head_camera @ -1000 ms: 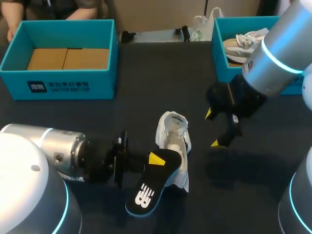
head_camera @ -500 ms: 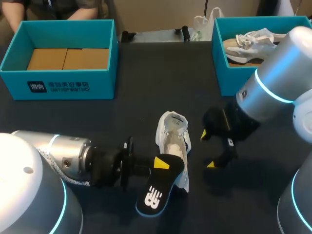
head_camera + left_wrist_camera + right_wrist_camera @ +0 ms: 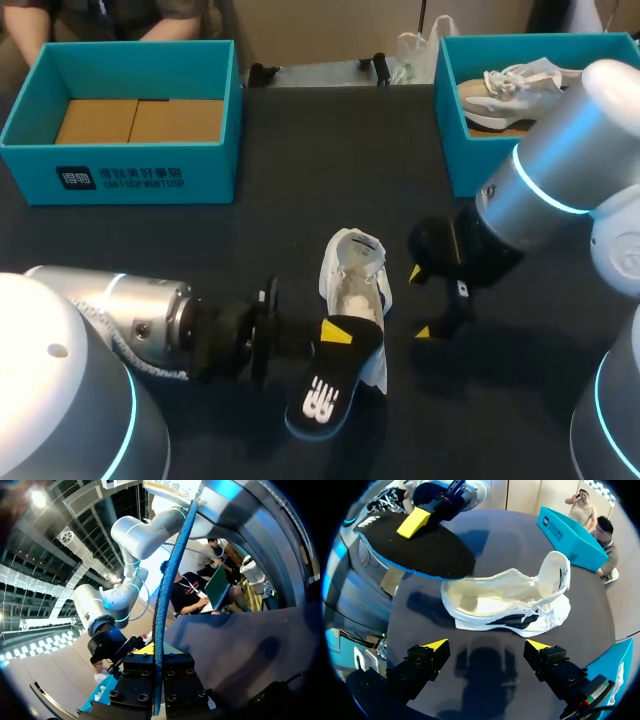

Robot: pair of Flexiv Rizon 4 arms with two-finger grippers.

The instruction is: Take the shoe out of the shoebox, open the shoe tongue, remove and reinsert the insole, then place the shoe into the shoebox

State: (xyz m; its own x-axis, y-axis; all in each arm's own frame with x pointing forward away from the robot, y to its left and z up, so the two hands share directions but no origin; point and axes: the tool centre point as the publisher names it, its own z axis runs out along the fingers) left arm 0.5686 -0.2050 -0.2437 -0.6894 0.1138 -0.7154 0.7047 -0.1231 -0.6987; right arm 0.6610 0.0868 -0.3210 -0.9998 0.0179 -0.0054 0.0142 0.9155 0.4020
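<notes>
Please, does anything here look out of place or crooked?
Only the black insole: it is outside the white shoe, tilted over one end of it, clamped in the left pincer. Nothing looks spilled or damaged.

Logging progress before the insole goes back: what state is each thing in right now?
left tool: shut on insole
insole: out of the shoe, partly over it
shoe: on the table
right tool: open, empty, beside shoe
left box: no shoe inside
right box: holds another shoe
</notes>
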